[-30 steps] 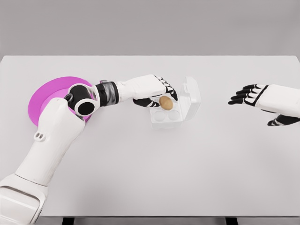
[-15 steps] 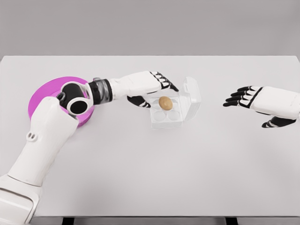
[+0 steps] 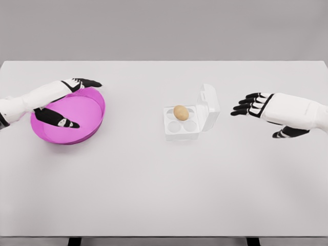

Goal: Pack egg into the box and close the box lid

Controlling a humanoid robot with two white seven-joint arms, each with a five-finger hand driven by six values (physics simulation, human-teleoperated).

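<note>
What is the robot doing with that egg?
The robot is packing it away. The brown egg sits in a back pocket of the clear box, and the lid is up. The left hand is open over the pink bowl. The right hand, open too, is right of the lid.

A magenta bowl sits toward the left of the white table.
</note>
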